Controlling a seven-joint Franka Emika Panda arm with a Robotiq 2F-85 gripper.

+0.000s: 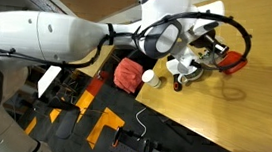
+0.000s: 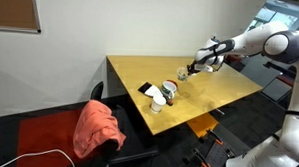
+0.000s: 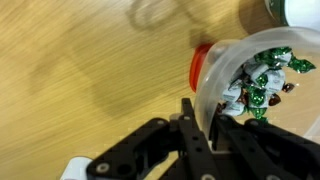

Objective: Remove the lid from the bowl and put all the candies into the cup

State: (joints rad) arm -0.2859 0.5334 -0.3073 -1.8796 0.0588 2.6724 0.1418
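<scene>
In the wrist view my gripper point(image 3: 200, 125) is shut on the wall of a translucent white round vessel point(image 3: 215, 70), one finger inside and one outside. Several green-wrapped candies point(image 3: 265, 75) lie in it. A red piece point(image 3: 197, 66), perhaps the lid, shows just past its rim. In an exterior view the gripper point(image 1: 207, 51) is over the wooden table, with a red thing point(image 1: 236, 64) beside it and white things point(image 1: 182, 65) below. A small white cup point(image 1: 148, 76) stands near the table's edge; it also shows in an exterior view point(image 2: 157, 106). The gripper point(image 2: 196, 65) is small there.
The wooden table point(image 2: 219, 86) has bare top round the gripper. A red cloth point(image 2: 96, 127) lies on a chair by the table's edge and shows in both exterior views point(image 1: 128, 73). A black flat thing point(image 2: 147, 89) and a white-and-red thing point(image 2: 167, 91) lie near the cup.
</scene>
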